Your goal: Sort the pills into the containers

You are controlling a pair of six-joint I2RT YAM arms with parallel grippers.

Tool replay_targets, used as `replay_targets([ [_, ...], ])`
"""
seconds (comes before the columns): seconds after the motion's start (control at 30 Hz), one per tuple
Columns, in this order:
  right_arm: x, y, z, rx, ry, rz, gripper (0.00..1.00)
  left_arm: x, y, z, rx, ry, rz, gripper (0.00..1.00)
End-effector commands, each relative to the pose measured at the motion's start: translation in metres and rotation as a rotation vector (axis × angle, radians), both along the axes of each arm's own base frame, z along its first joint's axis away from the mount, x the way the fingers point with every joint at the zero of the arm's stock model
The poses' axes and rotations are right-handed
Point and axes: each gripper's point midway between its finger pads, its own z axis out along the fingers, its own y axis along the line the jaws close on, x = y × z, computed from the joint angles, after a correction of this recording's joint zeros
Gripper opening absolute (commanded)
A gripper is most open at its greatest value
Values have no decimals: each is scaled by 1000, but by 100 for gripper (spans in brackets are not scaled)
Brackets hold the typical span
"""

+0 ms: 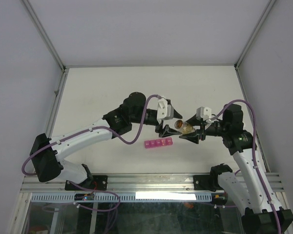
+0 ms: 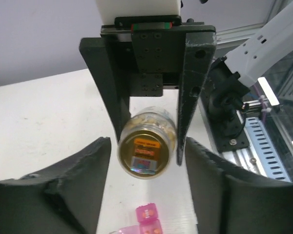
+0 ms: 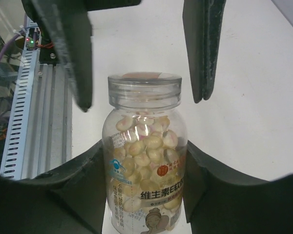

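Above the white table, toward the middle of its near edge, the right gripper clamps the body of a clear bottle labelled "维生素E". The left gripper stands wide on either side of its cap, apart from it. The magenta containers lie just nearer that edge. Pale pills fill the bottle.

white table, pale walls, aluminium frame

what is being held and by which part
Pill bottle, gripped around its lower body by the right end effector; left end effector open around the cap, holding nothing.
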Motion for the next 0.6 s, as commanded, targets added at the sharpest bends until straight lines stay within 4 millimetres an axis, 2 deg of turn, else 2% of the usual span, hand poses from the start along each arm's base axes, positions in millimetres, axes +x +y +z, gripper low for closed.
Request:
replay_targets([
  [0.0, 11, -1, 23, 19, -96, -24, 0, 1, 2, 31, -74, -65, -3, 81],
  [0.07, 11, -1, 23, 18, -97, -25, 0, 5, 10, 56, -193, -26, 77, 97],
  [0.2, 10, -1, 23, 19, -99, -24, 0, -2, 32, 82, -345, 134, 147, 99],
  [0.3, 10, -1, 23, 20, -100, -21, 0, -4, 47, 81, -405, 341, 209, 99],
  [0.43, 10, -1, 23, 21, -97, -19, 0, -12, 62, 79, -487, 503, 210, 99],
  [0.47, 10, -1, 23, 21, -96, -20, 0, -9, 62, 78, -489, 540, 229, 98],
  [0.57, 10, -1, 23, 21, -95, -21, 0, 7, 57, 59, -398, 621, 376, 88],
])
